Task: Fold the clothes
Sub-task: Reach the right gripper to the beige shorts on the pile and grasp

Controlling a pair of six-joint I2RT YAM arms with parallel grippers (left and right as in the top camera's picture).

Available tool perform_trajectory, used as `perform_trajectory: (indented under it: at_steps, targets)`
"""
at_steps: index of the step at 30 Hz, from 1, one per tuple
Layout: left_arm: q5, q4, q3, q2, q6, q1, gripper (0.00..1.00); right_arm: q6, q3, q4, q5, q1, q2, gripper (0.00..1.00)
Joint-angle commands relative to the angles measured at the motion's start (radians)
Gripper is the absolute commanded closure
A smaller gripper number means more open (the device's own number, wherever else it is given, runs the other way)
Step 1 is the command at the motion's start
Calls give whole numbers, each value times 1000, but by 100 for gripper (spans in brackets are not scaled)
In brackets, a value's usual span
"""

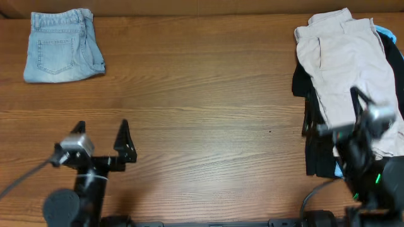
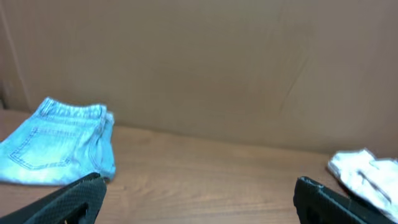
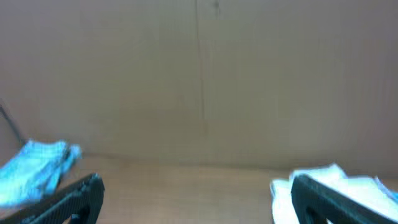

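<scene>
The pale beige khaki cotton shorts [image 1: 344, 63] lie spread on top of a heap at the far right end of the brown wooden table [image 1: 208, 94]. A crumpled black garment [image 1: 315, 135] sticks out from under their left edge, and a strip of bright light-blue fabric [image 1: 386, 33] shows at their right edge. Far to the left of the beige shorts, at the opposite back corner, sits a folded pair of light-blue denim shorts [image 1: 60, 45].

The right gripper [image 1: 334, 115] hangs over the near end of the beige shorts, its fingers set wide apart and holding nothing. It is well above the cloth, not touching it. The left gripper [image 1: 101, 134] is well to the left of the beige shorts above bare wood, its fingers also spread wide and empty.
</scene>
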Motion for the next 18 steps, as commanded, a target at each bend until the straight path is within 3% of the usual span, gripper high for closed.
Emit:
perform_trajectory:
  at_steps: [1, 6, 9, 14, 18]
  targets:
    - [-16, -78, 166, 144, 115, -6, 0, -22, 231, -152, 28, 3, 200, 0]
    - [-15, -235, 346, 353, 161, -6, 0, -86, 548, -441, 32, 3, 519, 0]
    - [-14, -311, 404, 461, 161, -6, 0, -119, 658, -525, 32, 3, 678, 0]
    - [-73, -334, 406, 627, 167, -6, 0, -124, 668, -541, 123, -4, 876, 0]
    - [-34, -337, 406, 765, 163, -6, 0, -122, 668, -542, 140, -49, 987, 0]
